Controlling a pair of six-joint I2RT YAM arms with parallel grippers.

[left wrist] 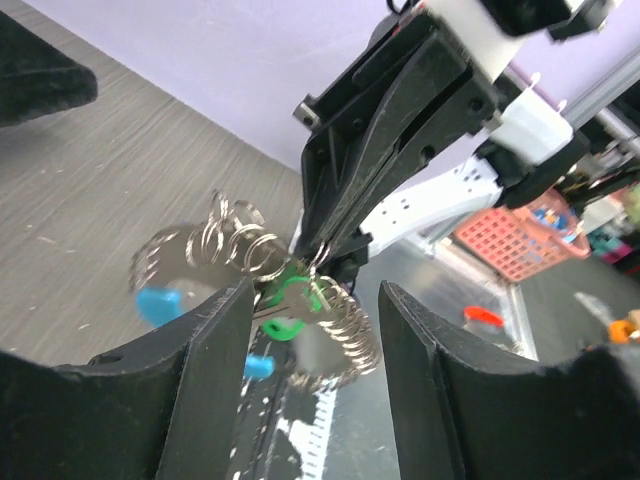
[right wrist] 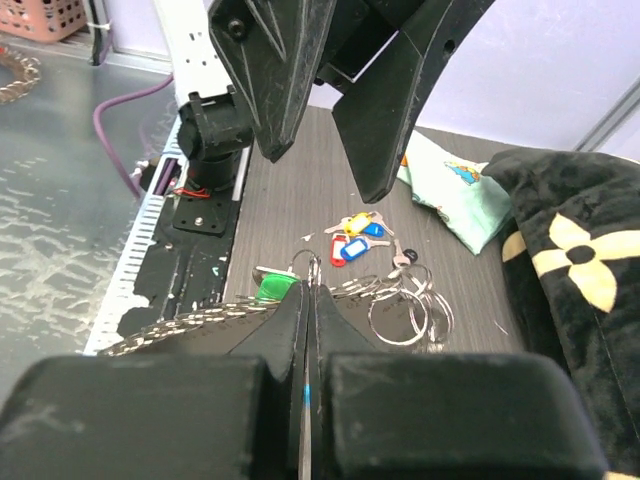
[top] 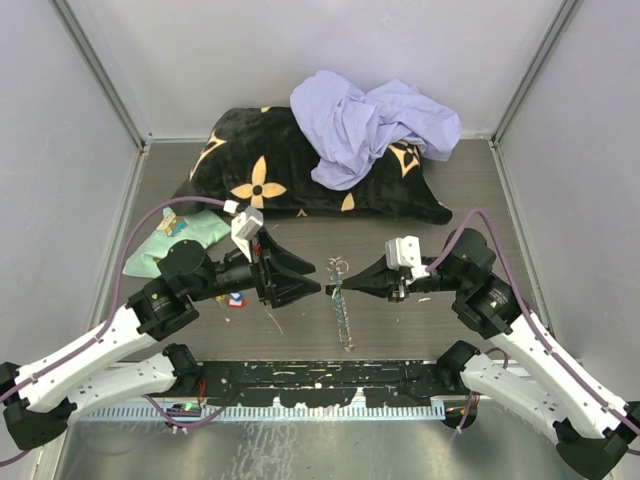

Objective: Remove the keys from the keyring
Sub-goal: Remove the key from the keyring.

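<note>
My right gripper is shut on the keyring, pinching a silver ring above the table. The keyring's chain hangs in the air, and its cluster of rings lies beside my fingers. A key with a green tag still hangs on it. My left gripper is open, its jaws just short of the green-tagged key and the chain coils, touching neither. Loose keys with yellow, blue and red tags lie on the table.
A mint-green cloth lies at the left. A black pillow with tan flowers and a lavender cloth sit at the back. White walls enclose the table. The arms' base rail runs along the near edge.
</note>
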